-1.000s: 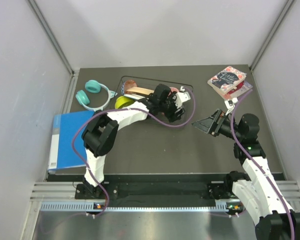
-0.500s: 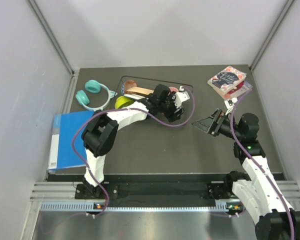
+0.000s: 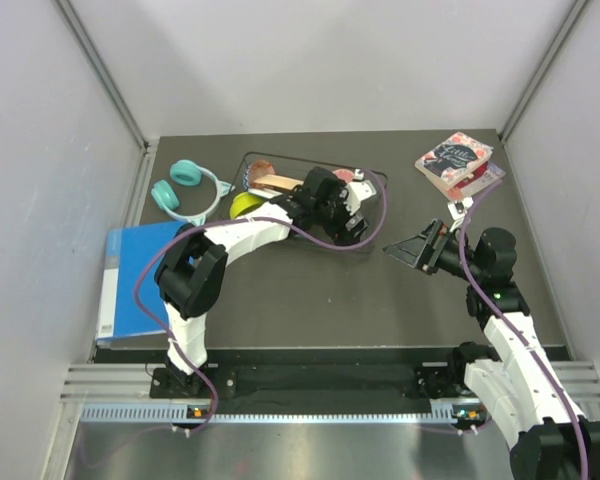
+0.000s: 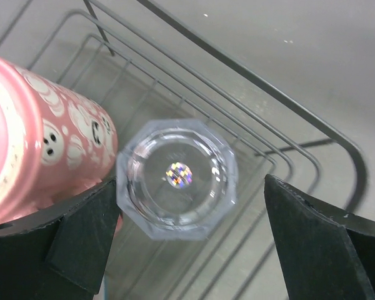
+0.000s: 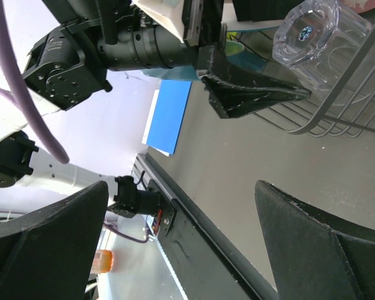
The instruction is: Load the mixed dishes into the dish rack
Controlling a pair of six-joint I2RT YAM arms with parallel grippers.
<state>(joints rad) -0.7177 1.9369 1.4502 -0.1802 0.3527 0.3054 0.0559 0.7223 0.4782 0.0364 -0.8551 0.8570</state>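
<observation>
The black wire dish rack (image 3: pixel 290 159) lies at the back middle of the table. My left gripper (image 3: pixel 354 203) hangs over its right end, open. A clear faceted glass (image 4: pixel 177 179) stands on the rack wires (image 4: pixel 337 134) between the wide-apart fingers, touching neither. The pink floral mug (image 4: pixel 44 144) stands right beside the glass on its left. A small yellow-green bowl (image 3: pixel 245 205) sits at the rack's left end, and more dishes there are partly hidden by the arm. My right gripper (image 3: pixel 392 250) hovers open and holds nothing, right of the rack; its view shows the glass (image 5: pixel 319 34).
Teal headphones (image 3: pixel 187 188) lie left of the rack. A blue folder (image 3: pixel 140 280) lies at the left edge. Floral-covered books (image 3: pixel 458 160) are stacked at the back right corner. Grey walls close in the table on three sides.
My left gripper has opened and let go of the clear glass, which now stands in the rack. The left arm's elbow has swung slightly left. The right arm has not moved.
</observation>
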